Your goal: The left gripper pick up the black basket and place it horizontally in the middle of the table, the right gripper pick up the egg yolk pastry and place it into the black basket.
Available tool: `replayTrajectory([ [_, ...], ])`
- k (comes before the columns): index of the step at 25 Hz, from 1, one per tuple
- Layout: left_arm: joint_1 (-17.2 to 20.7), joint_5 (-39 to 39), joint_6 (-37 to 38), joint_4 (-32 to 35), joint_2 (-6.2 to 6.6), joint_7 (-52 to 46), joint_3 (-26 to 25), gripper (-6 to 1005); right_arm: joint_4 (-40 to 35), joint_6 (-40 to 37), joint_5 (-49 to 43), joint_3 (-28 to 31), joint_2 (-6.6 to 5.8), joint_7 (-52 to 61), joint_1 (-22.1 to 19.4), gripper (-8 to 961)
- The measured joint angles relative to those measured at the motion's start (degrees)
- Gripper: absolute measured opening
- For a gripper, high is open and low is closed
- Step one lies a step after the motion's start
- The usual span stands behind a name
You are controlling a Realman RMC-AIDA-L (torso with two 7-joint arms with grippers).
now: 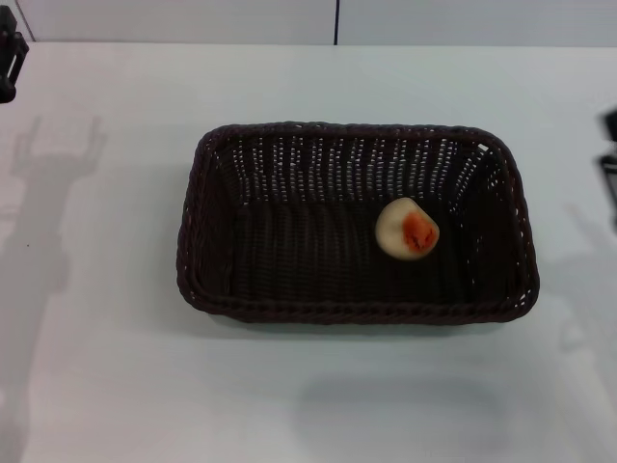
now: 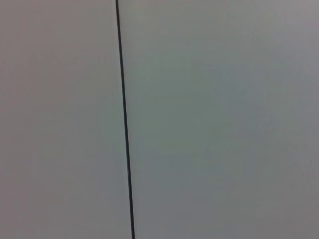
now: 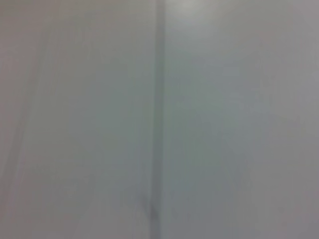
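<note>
The black basket [image 1: 357, 301] lies lengthwise across the middle of the white table [image 1: 96, 367]. The egg yolk pastry [image 1: 407, 229] rests inside it, right of centre, orange-red patch facing up. The left gripper [image 1: 10, 60] shows only as a black part at the far left edge, well away from the basket. The right gripper [image 1: 610, 159] shows only as a black sliver at the far right edge, clear of the basket. Neither wrist view shows fingers, basket or pastry.
A pale wall with a dark vertical seam [image 1: 336, 21] runs behind the table's far edge. The left wrist view shows a plain surface with a thin dark line [image 2: 124, 119]; the right wrist view shows a blurred plain surface with a faint seam [image 3: 158, 119].
</note>
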Motion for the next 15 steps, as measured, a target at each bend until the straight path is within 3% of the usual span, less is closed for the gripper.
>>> replayTrajectory([
  [5,0.4,-0.2,0.1,0.0,0.0,0.0,-0.1,827,-1.0,-4.0,0.1,5.9,-0.17,0.2,-7.0,651],
  [9,1.0,-0.1,0.1,0.0,0.0,0.0,0.0,827,-2.1,-3.4,0.1,7.8,-0.13,1.1,-9.7,755],
  [15,2.2,0.0,0.2,0.3,-0.08,-1.6,0.4,827,-3.2,-1.9,4.8,9.5,0.0,5.5,-13.7,755],
])
